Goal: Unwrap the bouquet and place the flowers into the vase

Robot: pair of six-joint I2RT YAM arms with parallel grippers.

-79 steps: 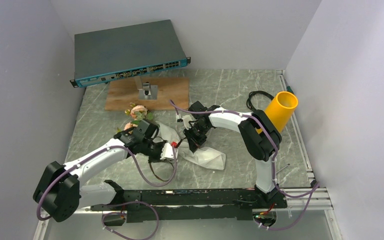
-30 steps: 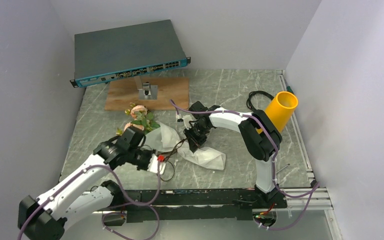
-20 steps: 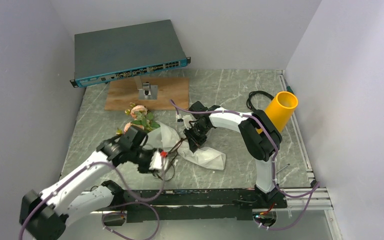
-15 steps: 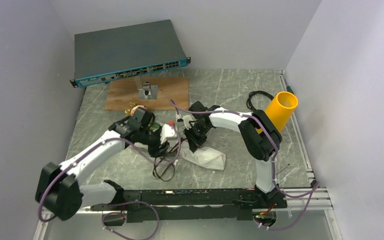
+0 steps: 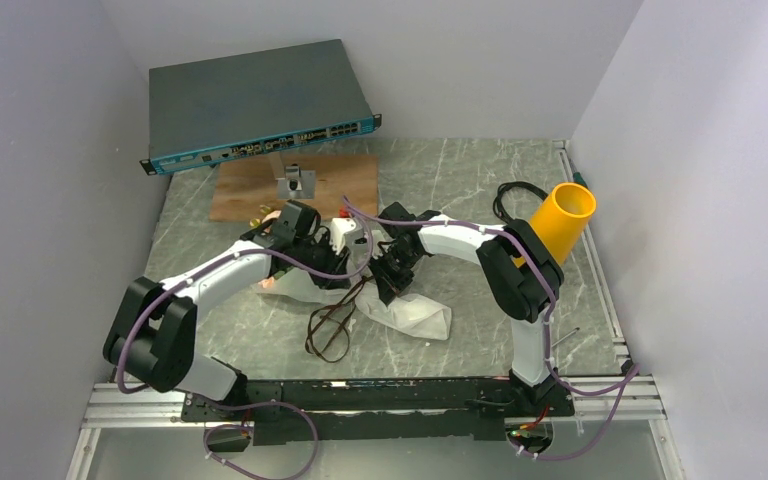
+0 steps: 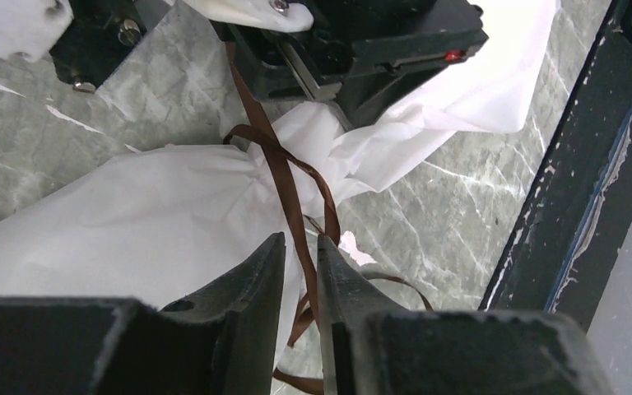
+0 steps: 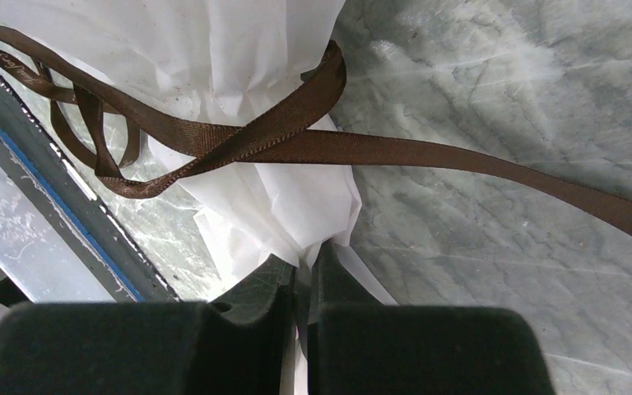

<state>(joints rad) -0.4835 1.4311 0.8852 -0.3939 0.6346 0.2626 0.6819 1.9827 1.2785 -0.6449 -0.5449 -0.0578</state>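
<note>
The bouquet's white paper (image 5: 412, 314) lies mid-table, its brown ribbon (image 5: 328, 328) trailing in loose loops toward the front. My left arm covers most of the flowers; some pink petals and yellow-green buds show behind it. In the left wrist view my left gripper (image 6: 300, 247) hangs over the paper (image 6: 132, 222), its jaws a narrow gap apart with the ribbon (image 6: 284, 177) running through that gap. My right gripper (image 7: 304, 262) is shut on a gathered fold of paper (image 7: 247, 58), with the ribbon (image 7: 296, 144) looped round it. The yellow vase (image 5: 563, 222) stands tilted at the far right, behind the right arm.
A network switch (image 5: 255, 105) sits on a stand over a wooden board (image 5: 345, 185) at the back. A black rail (image 5: 380, 395) runs along the front edge. A black cable (image 5: 508, 195) lies beside the vase. Walls close in left, back and right.
My left arm shifted a little toward the back, over the bouquet's middle, beside the right gripper. The ribbon it was pulling now lies slack on the table. The right arm stayed still.
</note>
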